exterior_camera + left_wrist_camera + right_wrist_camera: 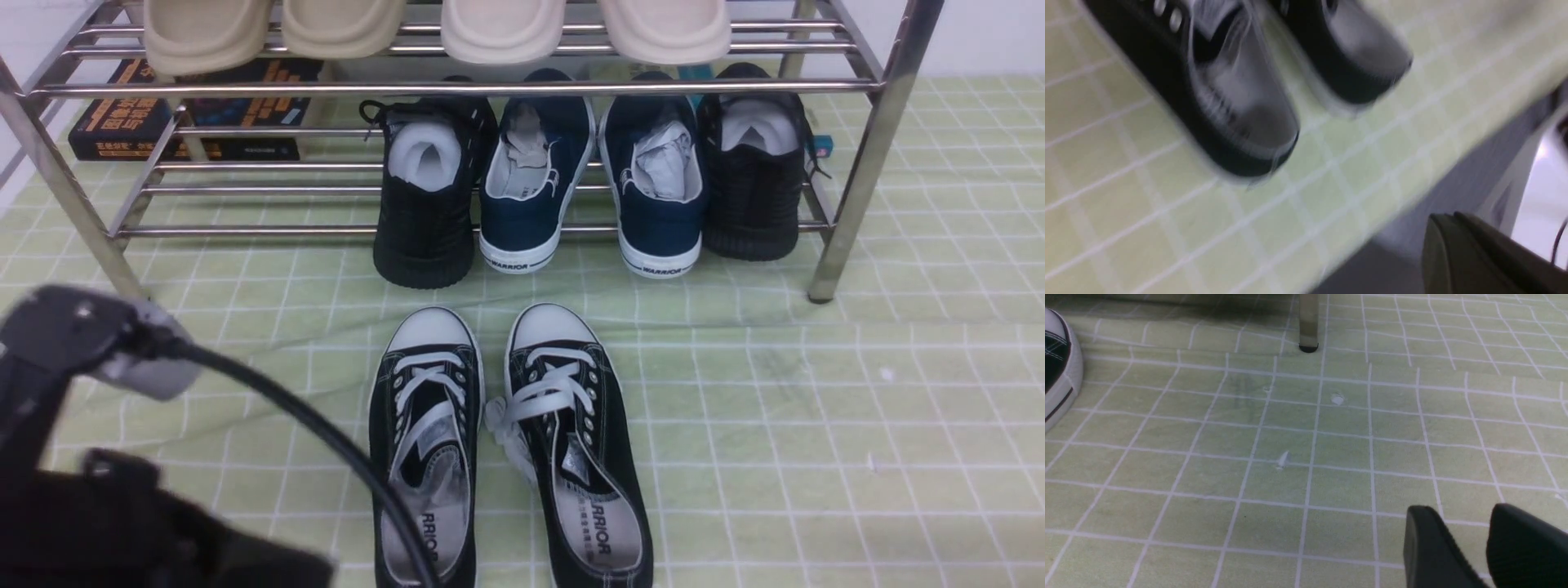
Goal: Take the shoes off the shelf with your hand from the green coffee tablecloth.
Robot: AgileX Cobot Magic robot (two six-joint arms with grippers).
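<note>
The two black canvas shoes, one [424,441] beside the other [571,441], lie side by side on the green coffee tablecloth [816,449], toes pointing at the chrome shelf [457,86]. My left arm [98,490] is a blurred dark mass at the near left, apart from them. The blurred left wrist view shows both heels [1237,110] [1355,57] and my left gripper [1447,218] shut on nothing, past the cloth's edge. My right gripper [1457,512] stands open over bare cloth, with one white toe cap [1059,371] far off to the side.
On the shelf's lower tier stand navy sneakers [535,180] [661,188] between two all-black shoes [429,196] [755,180]. Beige slippers [208,33] sit on the upper tier and books [188,114] lie behind. A shelf leg [1308,322] stands ahead of my right gripper.
</note>
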